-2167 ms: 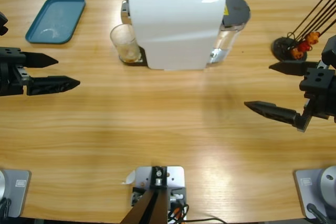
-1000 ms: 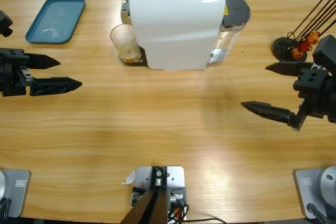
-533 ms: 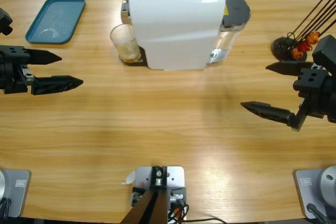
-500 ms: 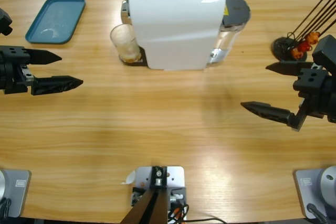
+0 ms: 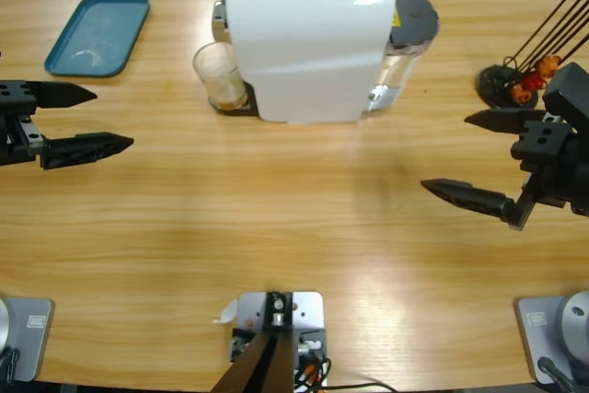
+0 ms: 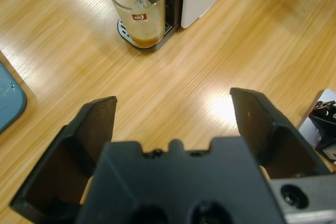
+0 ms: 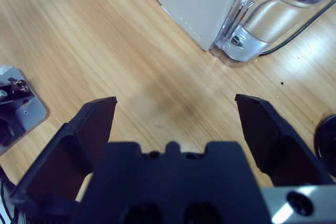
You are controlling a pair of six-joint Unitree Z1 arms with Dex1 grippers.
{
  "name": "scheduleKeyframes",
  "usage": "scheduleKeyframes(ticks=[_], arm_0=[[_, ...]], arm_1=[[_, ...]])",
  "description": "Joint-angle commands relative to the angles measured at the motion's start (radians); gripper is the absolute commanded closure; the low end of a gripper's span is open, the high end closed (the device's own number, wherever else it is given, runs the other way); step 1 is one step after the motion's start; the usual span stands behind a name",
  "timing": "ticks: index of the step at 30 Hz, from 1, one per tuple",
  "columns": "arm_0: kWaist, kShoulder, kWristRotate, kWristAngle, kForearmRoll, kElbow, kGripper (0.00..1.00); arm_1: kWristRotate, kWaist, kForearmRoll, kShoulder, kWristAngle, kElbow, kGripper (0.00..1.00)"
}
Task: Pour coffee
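Right now I have both tools spread apart over bare desk [image 5: 276, 218]: left tool [image 5: 87, 119] near one edge, right tool [image 5: 469, 158] opposite; coffee [image 6: 144, 40] sits in the glass [image 5: 219, 75] against the machine [image 5: 308, 43].

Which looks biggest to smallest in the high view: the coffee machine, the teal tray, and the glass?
1. Coffee machine, clearly largest.
2. Teal tray.
3. Glass, smallest, holding a shallow layer of coffee.
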Motion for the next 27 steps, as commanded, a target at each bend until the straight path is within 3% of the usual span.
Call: scheduleKeyframes(ticks=[1, 27], arm_0=[[-0.006, -0.032, 0.012, 0.023, -0.014, 0.040, 0.055], [-0.006, -0.055, 0.022, 0.047, -0.023, 0.049, 0.041]], arm_1=[[0.011, 0.011, -0.007, 0.021, -0.016, 0.026, 0.000], [0.012, 0.011, -0.007, 0.028, -0.016, 0.025, 0.000]])
